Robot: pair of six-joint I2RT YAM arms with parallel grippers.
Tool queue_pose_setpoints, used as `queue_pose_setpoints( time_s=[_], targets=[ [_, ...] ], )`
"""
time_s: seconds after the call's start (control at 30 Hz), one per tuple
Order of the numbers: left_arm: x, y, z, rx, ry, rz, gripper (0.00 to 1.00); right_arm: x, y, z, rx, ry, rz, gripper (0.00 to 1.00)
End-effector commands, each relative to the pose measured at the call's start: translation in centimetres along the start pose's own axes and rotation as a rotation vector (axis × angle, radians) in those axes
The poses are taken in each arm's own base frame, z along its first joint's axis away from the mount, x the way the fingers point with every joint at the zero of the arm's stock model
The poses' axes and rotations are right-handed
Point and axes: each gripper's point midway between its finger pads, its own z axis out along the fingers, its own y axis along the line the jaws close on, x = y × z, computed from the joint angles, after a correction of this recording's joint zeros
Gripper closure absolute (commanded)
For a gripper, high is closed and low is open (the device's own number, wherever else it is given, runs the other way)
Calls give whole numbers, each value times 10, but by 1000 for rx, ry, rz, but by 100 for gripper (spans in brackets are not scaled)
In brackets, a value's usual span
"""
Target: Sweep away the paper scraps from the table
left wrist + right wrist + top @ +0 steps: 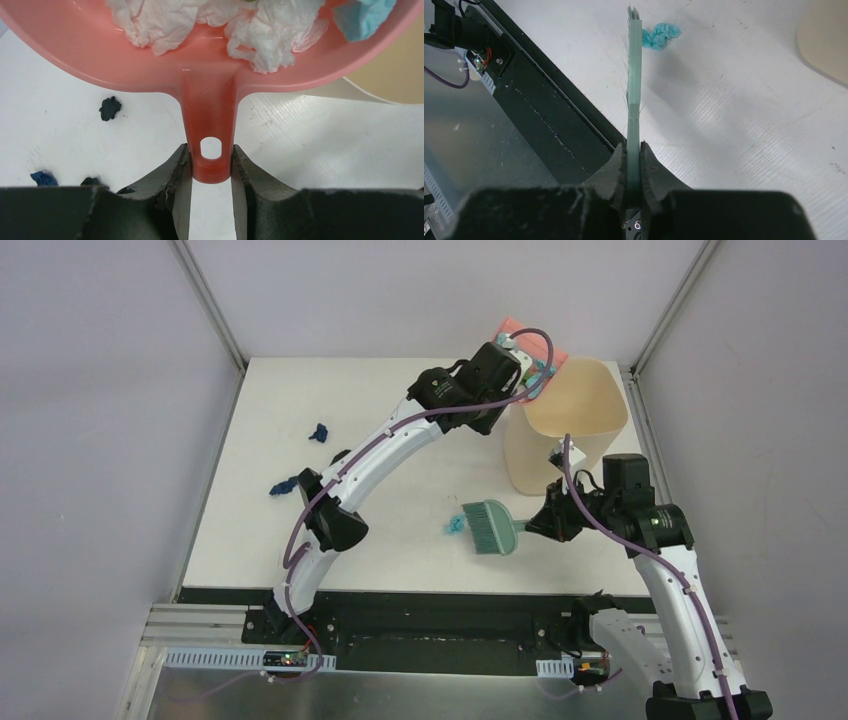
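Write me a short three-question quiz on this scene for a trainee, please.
1. True or false: the left gripper is shut on the handle of the dustpan.
2. What does the right gripper hold? A) the brush B) a cup C) a sponge
3. Fill the gap: the paper scrap lying on the table by the brush's bristle end is ____ in colour.

Key: 1 true; 2 A; 3 teal.
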Motion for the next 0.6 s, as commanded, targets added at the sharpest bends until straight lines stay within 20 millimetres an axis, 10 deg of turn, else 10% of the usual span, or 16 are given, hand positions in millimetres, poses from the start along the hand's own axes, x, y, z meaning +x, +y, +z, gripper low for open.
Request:
queue_pose_setpoints(
  time_s=[0.0,0.57],
  targets=[
    [-31,12,-3,-46,-112,6,100,-13,4,-3,-24,-56,-57,100],
    [-90,25,12,-431,-306,395,100,-10,8,-4,-38,-45,-59,100]
  ],
)
